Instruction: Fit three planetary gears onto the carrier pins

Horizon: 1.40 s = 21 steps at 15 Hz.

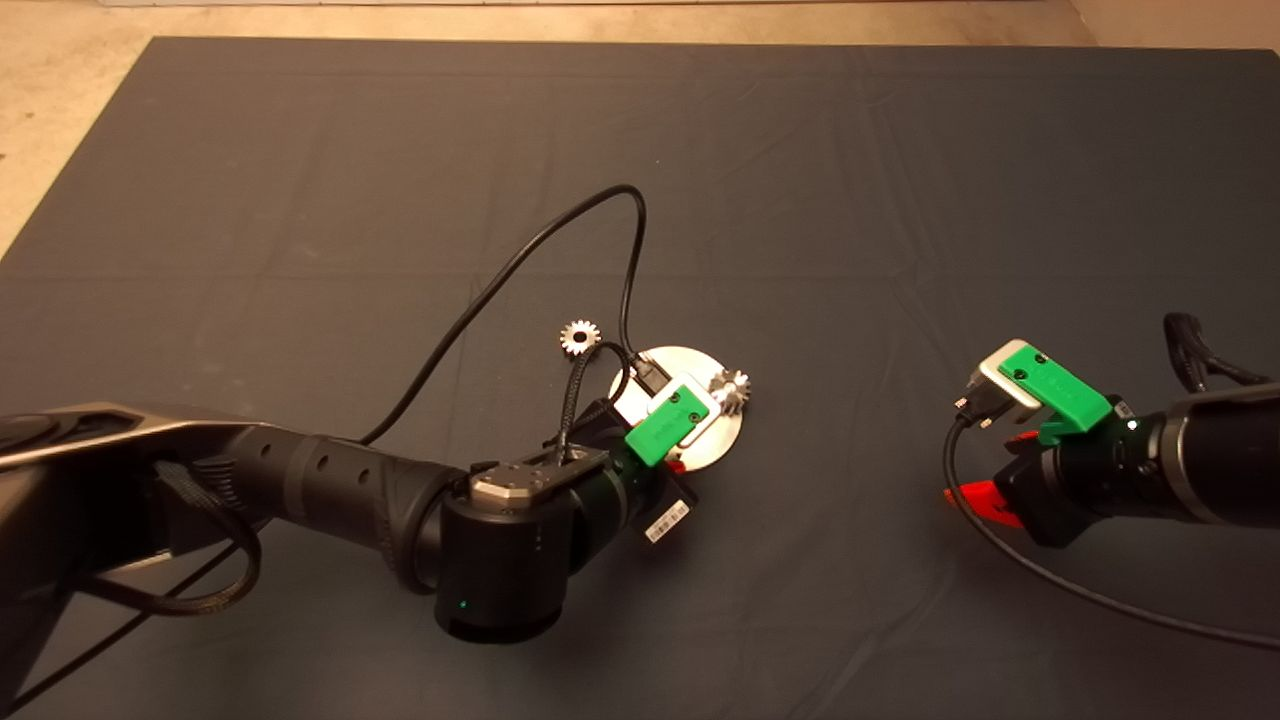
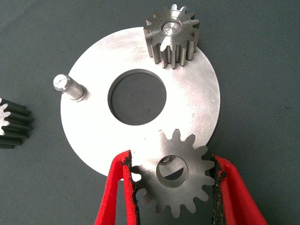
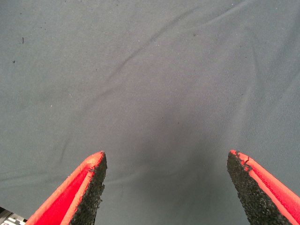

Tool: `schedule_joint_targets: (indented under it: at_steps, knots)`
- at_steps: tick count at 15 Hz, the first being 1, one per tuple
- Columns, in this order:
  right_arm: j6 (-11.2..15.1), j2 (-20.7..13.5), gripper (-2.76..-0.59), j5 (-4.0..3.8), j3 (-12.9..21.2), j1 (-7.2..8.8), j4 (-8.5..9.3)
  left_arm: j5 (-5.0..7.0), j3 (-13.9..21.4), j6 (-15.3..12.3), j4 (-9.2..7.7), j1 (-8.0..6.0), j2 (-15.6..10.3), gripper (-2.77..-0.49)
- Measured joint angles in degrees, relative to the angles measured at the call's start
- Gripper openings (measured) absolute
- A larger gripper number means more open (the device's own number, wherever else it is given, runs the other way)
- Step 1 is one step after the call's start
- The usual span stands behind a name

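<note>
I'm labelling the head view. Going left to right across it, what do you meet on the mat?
Loose gear → left gripper over the disc → gear on the disc's right edge → right gripper, away from the parts.

- From the head camera you look down from above on the whole dark mat (image 1: 300,200), with both arms reaching in from the sides.
- From the left wrist camera you look close down past that arm's red fingers (image 2: 119,187) onto the steel disc (image 2: 93,136). The head view shows the same disc (image 1: 725,435), much farther off.
- From the right wrist camera you look close down at bare mat (image 3: 154,84) between that arm's red fingers (image 3: 77,197).
</note>
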Motion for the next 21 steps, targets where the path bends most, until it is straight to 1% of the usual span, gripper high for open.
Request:
schedule_joint_targets:
  at_steps: [12,16,20,21]
  knots:
    - [0.00,-0.01,-1.47,0.00,0.00,0.00,0.00,-0.06,-0.13,0.07,-0.02,0.00,0.00,-2.66]
    - [0.00,0.00,-1.47,0.00,0.00,0.00,0.00,-0.46,-0.60,0.07,0.16,-0.04,0.01,-2.66]
    - [0.00,0.02,-1.47,0.00,0.00,0.00,0.00,-0.54,-1.10,0.08,0.30,-0.16,0.02,-2.66]
    - [0.00,0.02,-1.47,0.01,0.00,0.00,0.00,-0.84,-1.80,0.10,0.35,-0.16,0.05,-2.66]
